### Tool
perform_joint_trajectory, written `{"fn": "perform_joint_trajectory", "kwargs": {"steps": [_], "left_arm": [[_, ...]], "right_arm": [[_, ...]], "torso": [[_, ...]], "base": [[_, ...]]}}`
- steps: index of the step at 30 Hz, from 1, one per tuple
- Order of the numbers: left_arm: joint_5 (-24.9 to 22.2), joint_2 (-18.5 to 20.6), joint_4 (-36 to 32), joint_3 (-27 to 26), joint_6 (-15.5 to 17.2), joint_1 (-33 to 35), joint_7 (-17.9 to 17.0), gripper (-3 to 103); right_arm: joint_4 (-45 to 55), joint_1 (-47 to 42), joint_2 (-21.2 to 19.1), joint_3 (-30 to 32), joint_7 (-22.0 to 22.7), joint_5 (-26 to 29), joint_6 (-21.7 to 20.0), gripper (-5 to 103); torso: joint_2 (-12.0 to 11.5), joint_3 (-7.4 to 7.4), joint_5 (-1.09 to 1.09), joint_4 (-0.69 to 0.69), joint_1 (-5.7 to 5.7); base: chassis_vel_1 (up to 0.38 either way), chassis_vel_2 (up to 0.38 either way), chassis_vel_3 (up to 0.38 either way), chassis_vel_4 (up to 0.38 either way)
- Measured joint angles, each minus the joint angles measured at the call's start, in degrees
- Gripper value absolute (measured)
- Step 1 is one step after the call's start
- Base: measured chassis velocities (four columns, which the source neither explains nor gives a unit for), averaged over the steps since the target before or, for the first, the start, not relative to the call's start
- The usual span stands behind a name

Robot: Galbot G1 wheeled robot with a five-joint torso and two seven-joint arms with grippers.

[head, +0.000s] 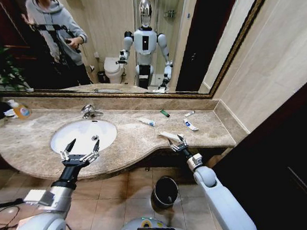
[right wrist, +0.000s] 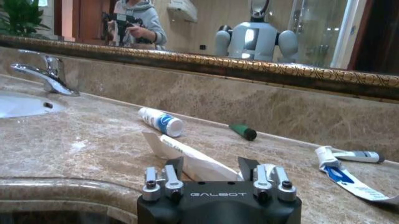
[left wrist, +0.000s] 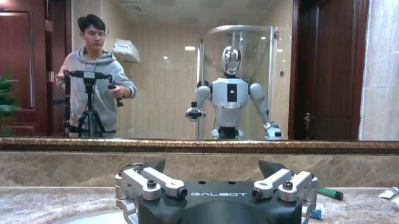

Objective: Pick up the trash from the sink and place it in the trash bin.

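The trash lies on the marble surround to the right of the white sink [head: 65, 141], not in the basin. It includes a white tube with a blue end [head: 147, 121] [right wrist: 160, 121], a small green piece [head: 165, 113] [right wrist: 243, 131], a blue-marked packet [head: 191, 125] [right wrist: 346, 179] and a flat squeezed tube [head: 169, 135] [right wrist: 187, 156]. My right gripper [head: 178, 144] [right wrist: 212, 169] is open at the counter's front edge, its fingers on either side of the squeezed tube's near end. My left gripper [head: 79, 153] [left wrist: 212, 170] is open and empty over the basin's front rim. The black trash bin [head: 166, 191] stands on the floor below.
A chrome tap [head: 90, 111] [right wrist: 46, 77] stands behind the basin. A clear bottle with an orange label [head: 22, 111] is at the far left of the counter. A framed mirror [head: 144, 96] runs along the back wall. Another small white tube [head: 189, 113] [right wrist: 355, 155] lies near the back.
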Motion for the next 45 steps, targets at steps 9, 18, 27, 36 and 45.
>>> {"fn": "perform_joint_trajectory", "kwargs": {"steps": [9, 18, 27, 36, 45], "left_arm": [[0.0, 0.0, 0.0, 0.0, 0.0, 0.0, 0.0, 100], [0.0, 0.0, 0.0, 0.0, 0.0, 0.0, 0.0, 100], [0.0, 0.0, 0.0, 0.0, 0.0, 0.0, 0.0, 100], [0.0, 0.0, 0.0, 0.0, 0.0, 0.0, 0.0, 100], [0.0, 0.0, 0.0, 0.0, 0.0, 0.0, 0.0, 100]], "right_arm": [[-0.22, 0.08, -0.02, 0.24, 0.03, 0.05, 0.14, 35], [0.35, -0.82, -0.32, 1.49, -0.26, 0.37, 0.29, 12], [1.75, -2.46, -0.48, 3.1, -0.37, 0.64, 0.39, 0], [7.24, -7.8, -1.36, 7.84, -0.31, 2.71, 0.57, 0], [18.78, -19.77, -2.35, 12.9, 0.31, 7.05, 2.19, 0]], "torso": [[0.0, 0.0, 0.0, 0.0, 0.0], [0.0, 0.0, 0.0, 0.0, 0.0], [0.0, 0.0, 0.0, 0.0, 0.0], [0.0, 0.0, 0.01, 0.0, 0.0], [0.0, 0.0, -0.01, 0.0, -0.01]], "base": [[0.0, 0.0, 0.0, 0.0], [0.0, 0.0, 0.0, 0.0], [0.0, 0.0, 0.0, 0.0], [0.0, 0.0, 0.0, 0.0], [0.0, 0.0, 0.0, 0.0]]}}
